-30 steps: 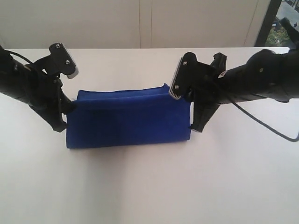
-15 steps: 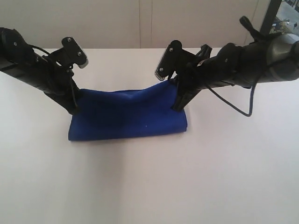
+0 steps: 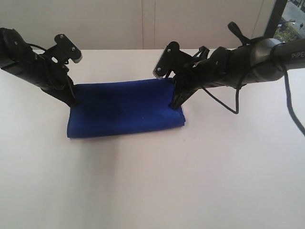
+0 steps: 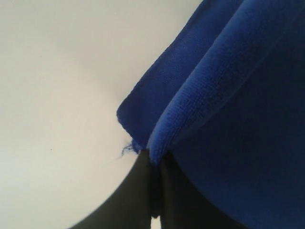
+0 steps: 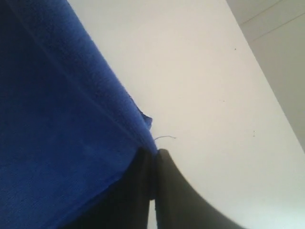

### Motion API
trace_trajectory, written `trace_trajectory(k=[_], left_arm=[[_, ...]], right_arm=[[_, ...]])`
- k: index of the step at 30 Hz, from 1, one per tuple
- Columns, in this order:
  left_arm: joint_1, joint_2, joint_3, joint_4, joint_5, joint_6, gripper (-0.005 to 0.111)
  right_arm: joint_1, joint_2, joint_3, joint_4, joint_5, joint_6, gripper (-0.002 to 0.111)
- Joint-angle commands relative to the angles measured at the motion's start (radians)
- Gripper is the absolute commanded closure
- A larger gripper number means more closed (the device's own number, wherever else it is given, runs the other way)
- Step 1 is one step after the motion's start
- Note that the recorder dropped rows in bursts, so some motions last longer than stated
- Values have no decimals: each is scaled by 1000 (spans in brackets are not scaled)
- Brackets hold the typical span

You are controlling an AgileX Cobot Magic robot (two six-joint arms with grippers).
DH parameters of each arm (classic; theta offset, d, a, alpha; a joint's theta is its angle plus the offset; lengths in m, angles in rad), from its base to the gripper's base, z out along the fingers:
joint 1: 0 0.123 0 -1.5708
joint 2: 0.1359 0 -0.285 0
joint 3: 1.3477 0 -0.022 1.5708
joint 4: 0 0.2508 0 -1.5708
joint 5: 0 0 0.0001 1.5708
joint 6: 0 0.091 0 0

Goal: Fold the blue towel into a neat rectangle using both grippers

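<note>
White table point(image 3: 190, 181) bears blue towel point(image 3: 124, 107); pale wall point(image 3: 95, 24) behind.

The place looks like a robotics lab or test room: a bare white table point(image 3: 214, 181), plain pale wall panels point(image 3: 200, 24) behind it, black robot arms point(image 3: 252, 62) reaching over it, and a dark-framed window point(image 3: 291, 19) in the corner.

Surface point(image 3: 152, 191): plain white, matte, evenly lit, faint soft shadowing. Wall point(image 3: 95, 24): directly behind the surface's far edge, made of pale panels with thin vertical seams. Window point(image 3: 291, 19): beyond the surface's far right corner, dark-framed, with blurred greenery outside.
</note>
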Motion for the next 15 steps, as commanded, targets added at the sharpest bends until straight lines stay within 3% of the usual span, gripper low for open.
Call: trace_trajectory(k=[1,15], left_arm=[[2,9,-6,-8,-49,-10,107],[2,61,-6,-8,-174,-10,107]], right_arm=[[-31,-3,-5,10,-55,10,108],[-37,52,-29,22,-63,8,108]])
